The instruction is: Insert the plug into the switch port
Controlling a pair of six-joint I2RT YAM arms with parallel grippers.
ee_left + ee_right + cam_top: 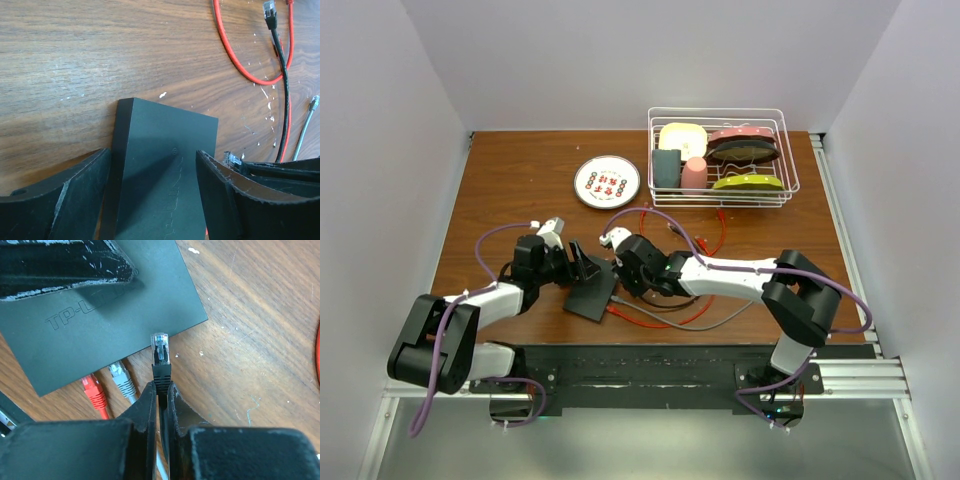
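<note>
The dark-grey switch (590,298) lies on the table between the arms. In the right wrist view the switch (100,325) has a red plug (93,388) and a grey plug (120,378) in its near edge. My right gripper (161,386) is shut on a black plug (160,354), whose clear tip touches that same edge near the right corner. My left gripper (152,155) is open, with its fingers (75,192) spread over the two sides of the switch (160,170). In the top view the left gripper (583,267) and the right gripper (620,283) meet over the switch.
A white round plate (607,181) and a wire rack (723,190) with dishes stand at the back. Red cable (240,60), black cable (280,65) and grey cable (307,125) lie loose on the wood right of the switch.
</note>
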